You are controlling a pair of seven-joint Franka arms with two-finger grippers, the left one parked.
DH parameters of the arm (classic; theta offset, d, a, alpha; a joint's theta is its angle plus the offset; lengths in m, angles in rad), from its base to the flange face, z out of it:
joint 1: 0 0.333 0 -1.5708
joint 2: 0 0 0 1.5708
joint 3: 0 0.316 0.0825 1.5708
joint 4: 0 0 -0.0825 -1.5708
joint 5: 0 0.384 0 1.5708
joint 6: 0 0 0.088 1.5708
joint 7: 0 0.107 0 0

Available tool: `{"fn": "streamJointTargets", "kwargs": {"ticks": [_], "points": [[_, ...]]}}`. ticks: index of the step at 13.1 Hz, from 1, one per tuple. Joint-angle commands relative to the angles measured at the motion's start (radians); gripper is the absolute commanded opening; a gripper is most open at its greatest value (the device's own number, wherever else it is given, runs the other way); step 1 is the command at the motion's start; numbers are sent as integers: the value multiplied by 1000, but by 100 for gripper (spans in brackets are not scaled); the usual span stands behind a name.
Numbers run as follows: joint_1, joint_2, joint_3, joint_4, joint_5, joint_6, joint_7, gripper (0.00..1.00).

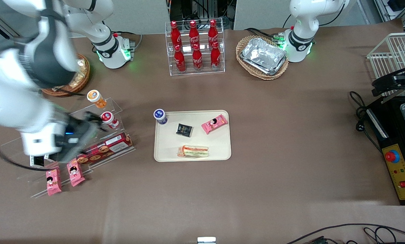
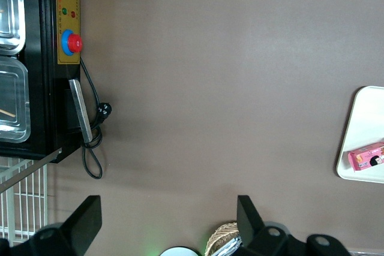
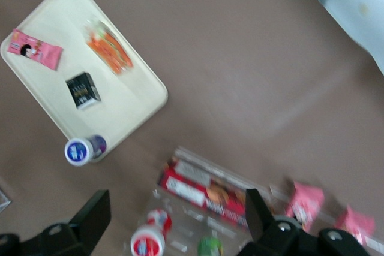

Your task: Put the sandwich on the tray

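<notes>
The sandwich (image 1: 193,151) is a clear-wrapped wedge with red and green filling. It lies on the cream-beige tray (image 1: 195,137), on the part of the tray nearest the front camera. The right wrist view also shows the sandwich (image 3: 108,49) lying on the tray (image 3: 123,100). My gripper (image 1: 87,130) is open and empty, well away from the tray toward the working arm's end of the table. It hovers above the clear acrylic shelf, and its fingers (image 3: 90,214) frame a red-capped cup (image 3: 147,245). A corner of the tray (image 2: 366,124) shows in the left wrist view.
On the tray lie a black packet (image 1: 184,129) and a pink snack (image 1: 214,123), with a blue-lidded cup (image 1: 159,116) at its corner. The acrylic shelf (image 1: 97,149) holds cups, a red biscuit box and pink packets. A cola bottle rack (image 1: 195,47) and a basket of foil trays (image 1: 262,56) stand farther from the camera.
</notes>
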Motion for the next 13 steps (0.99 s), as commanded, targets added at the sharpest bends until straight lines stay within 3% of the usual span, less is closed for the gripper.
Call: {"fn": "streamJointTargets", "kwargs": {"ticks": [1,4,5,7,9,11,13], "points": [[-59,-101,-104,-38,-17,-77,41,100],[-59,-145,-213,-32,-31,-142,169,100],[-59,-158,-233,-26,-68,-172,240,100],[-59,-213,-233,-26,-125,-180,390,100],[-59,-222,-236,-24,-127,-223,490,100],[-53,-239,-227,-23,-133,-269,722,100],[-50,-237,-221,-23,-134,-268,737,100]]}}
